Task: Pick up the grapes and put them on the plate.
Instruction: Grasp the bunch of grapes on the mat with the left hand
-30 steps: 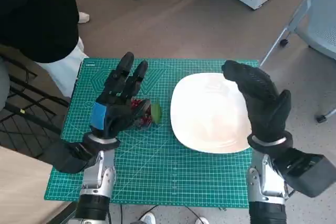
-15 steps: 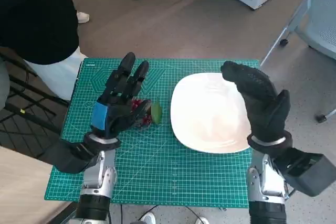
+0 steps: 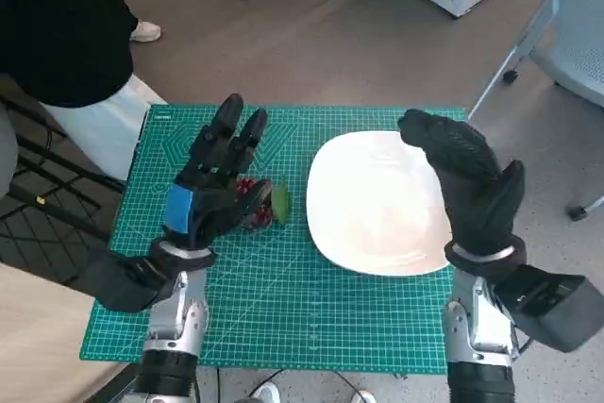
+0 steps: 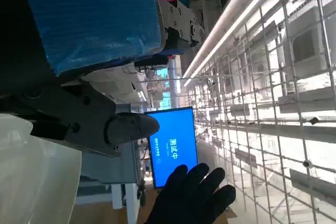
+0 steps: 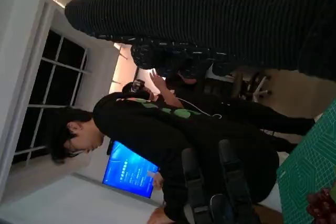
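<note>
Blue screen [image 4: 172, 145] bears white Chinese characters, "测试中"; cutting mat [image 3: 283, 299] print too small.

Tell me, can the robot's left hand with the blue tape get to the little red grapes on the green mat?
Probably yes. The left hand already hangs right over the red grapes, fingers spread, with nothing between them.

Little has moved over the last second. The person [image 3: 57, 25] in dark clothes at the far left of the head view has shifted: the dark garment now covers less of the pale trousers [image 3: 109, 129], and more of them shows beside the green mat [image 3: 283, 309]. The white shoe [image 3: 144, 32] on the floor has moved slightly. Both hands and the grapes look unchanged.
</note>
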